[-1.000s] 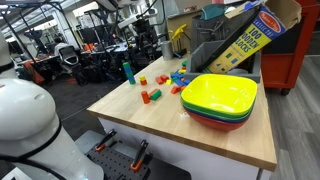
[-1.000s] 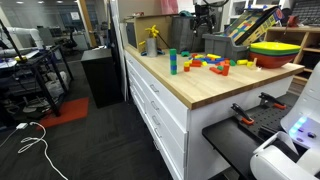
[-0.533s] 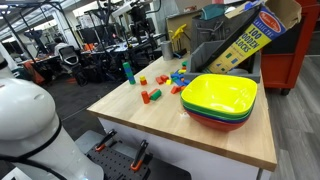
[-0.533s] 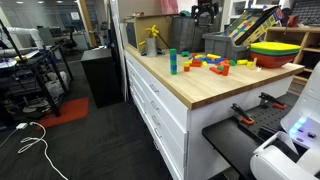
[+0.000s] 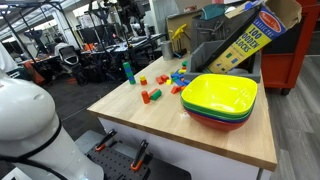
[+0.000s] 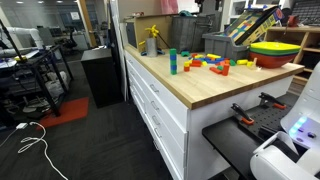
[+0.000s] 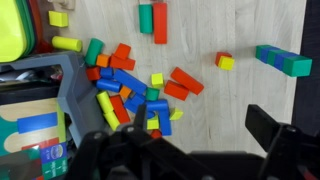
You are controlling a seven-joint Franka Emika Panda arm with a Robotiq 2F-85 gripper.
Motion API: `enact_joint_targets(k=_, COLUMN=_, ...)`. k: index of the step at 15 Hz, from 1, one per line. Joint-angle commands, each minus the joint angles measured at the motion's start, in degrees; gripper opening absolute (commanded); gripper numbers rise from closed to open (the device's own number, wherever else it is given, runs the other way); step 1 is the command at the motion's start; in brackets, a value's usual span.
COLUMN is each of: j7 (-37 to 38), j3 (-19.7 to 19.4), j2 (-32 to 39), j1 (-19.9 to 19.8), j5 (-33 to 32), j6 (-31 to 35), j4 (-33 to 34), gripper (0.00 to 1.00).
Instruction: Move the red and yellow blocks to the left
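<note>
The small red and yellow blocks (image 7: pixel 224 61) are stacked, yellow on top of red, on the wooden table, apart from the block pile; in an exterior view they show as a small pair (image 5: pixel 141 79). My gripper (image 7: pixel 175 125) is open and empty. It hangs high above the table, over the pile of mixed blocks (image 7: pixel 125 90). Its dark fingers frame the lower part of the wrist view. In an exterior view the arm (image 5: pixel 128 14) is up near the frame's top edge.
A long red piece and a green one lie nearby. A blue-green block stack (image 7: pixel 282 60) stands beyond the pair, also in both exterior views (image 5: pixel 127 71) (image 6: pixel 172 62). Stacked plastic bowls (image 5: pixel 220 100) sit at the table end, and a blocks box (image 5: pixel 245 40) behind.
The gripper has risen higher above the table and drifted slightly sideways. No block has moved.
</note>
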Motion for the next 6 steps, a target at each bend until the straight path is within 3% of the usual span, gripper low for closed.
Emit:
enact_joint_targets(k=1, j7=-0.14, j3=0.93, j2=-0.22, j1=-0.86, j5=0.17, j6=-0.15, j4=0.16, gripper=1.0)
enact_joint_targets(k=6, j7=-0.11, j3=0.83, j2=1.43, j1=-1.01, j5=0.12, j6=0.02, j4=0.18, gripper=1.0)
